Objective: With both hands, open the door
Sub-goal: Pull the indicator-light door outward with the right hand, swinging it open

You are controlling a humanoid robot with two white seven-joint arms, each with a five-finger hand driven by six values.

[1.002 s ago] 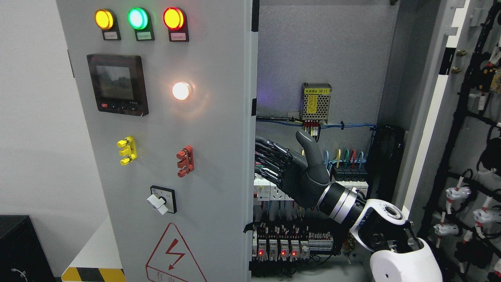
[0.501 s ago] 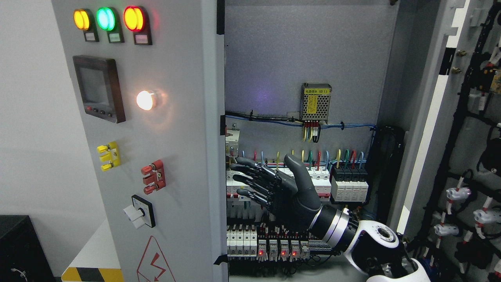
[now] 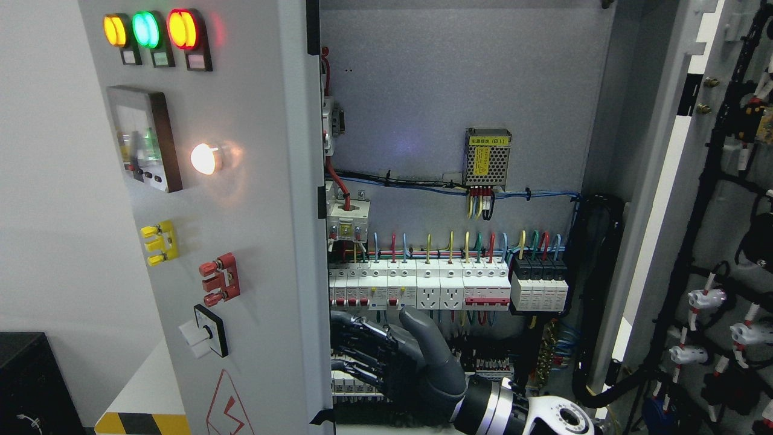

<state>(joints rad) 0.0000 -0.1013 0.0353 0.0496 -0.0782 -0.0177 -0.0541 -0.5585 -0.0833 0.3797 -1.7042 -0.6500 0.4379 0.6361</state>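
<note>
Swinging further left, the grey metal cabinet door [image 3: 241, 241] now bares the breaker row [image 3: 423, 284]; the right hand [image 3: 392, 362] has dropped low beside its edge, fingers [image 3: 353, 353] spread, gripping nothing.

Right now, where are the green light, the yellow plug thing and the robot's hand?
green light [image 3: 143, 29], head view, middle of its lens.
yellow plug block [image 3: 159, 243], head view, its yellow body.
right hand [image 3: 395, 356], head view, the palm.

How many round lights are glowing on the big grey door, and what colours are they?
Yellow lights: 1
Green lights: 1
Red lights: 1
White lights: 1
Total: 4 lit lights on the door.
</note>
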